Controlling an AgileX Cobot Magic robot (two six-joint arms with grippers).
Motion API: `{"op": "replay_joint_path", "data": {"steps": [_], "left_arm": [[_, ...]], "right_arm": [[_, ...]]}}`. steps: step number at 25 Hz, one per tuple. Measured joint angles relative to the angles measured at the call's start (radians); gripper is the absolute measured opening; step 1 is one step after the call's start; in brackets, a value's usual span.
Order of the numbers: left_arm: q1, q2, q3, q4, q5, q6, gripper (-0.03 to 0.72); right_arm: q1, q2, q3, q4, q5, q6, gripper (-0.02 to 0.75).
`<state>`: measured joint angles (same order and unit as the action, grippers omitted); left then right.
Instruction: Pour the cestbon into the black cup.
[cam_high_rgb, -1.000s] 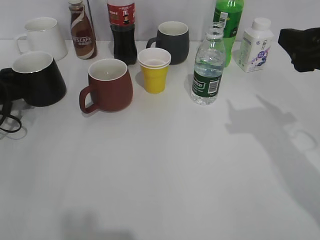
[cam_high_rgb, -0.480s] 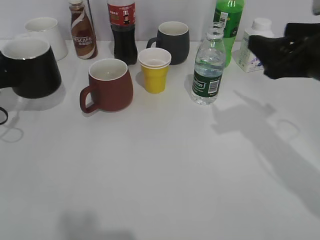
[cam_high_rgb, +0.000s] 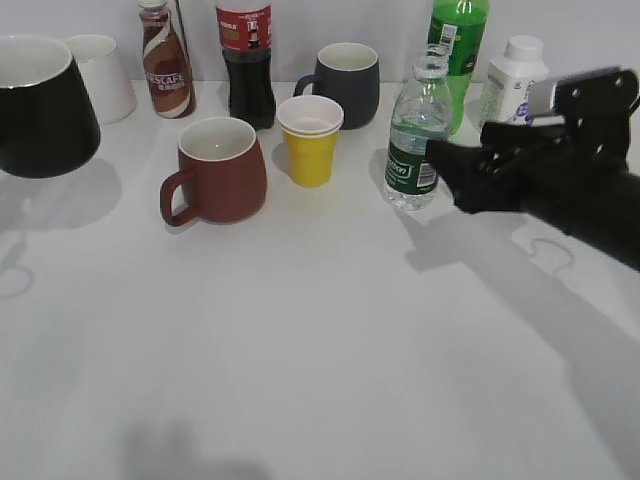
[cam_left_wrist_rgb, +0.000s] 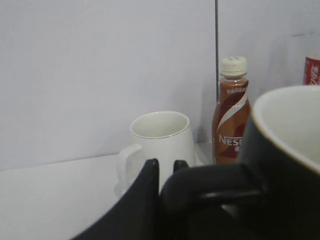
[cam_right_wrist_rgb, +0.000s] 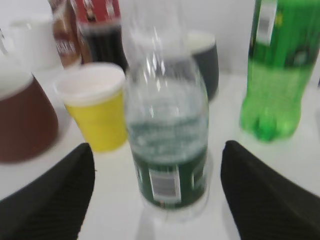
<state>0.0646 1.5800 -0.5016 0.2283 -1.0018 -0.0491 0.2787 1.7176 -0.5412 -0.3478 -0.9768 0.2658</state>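
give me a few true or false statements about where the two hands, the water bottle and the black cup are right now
1. The right hand is open with the cestbon just ahead of its fingers. True.
2. The cestbon is tipped over the black cup. False: it stands upright on the table, far from the cup.
3. The left hand grips the black cup by its handle. True.
4. The cestbon's cap is on. False: its neck is open.
5. The yellow cup stands between the brown-red mug and the cestbon. True.
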Motion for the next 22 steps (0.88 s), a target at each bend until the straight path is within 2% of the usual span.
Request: {"op": "replay_joint_path", "data": {"steps": [3, 8, 15, 22], "left_arm": [[0.000, -0.026, 0.001, 0.027, 0.011, 0.000, 0.048], [0.000, -0.033, 0.001, 0.069, 0.019, -0.052, 0.048], [0.000, -0.033, 0.001, 0.074, 0.020, -0.075, 0.048], [0.000, -0.033, 0.001, 0.116, 0.020, -0.076, 0.048]], "right_arm": [[0.000, 0.062, 0.000, 0.004, -0.027, 0.003, 0.596], [0.000, 0.121, -0.023, 0.007, -0.048, 0.004, 0.679], [0.000, 0.173, -0.099, 0.007, -0.046, 0.004, 0.685], [0.000, 0.258, -0.216, -0.061, -0.012, 0.042, 0.685]]}}
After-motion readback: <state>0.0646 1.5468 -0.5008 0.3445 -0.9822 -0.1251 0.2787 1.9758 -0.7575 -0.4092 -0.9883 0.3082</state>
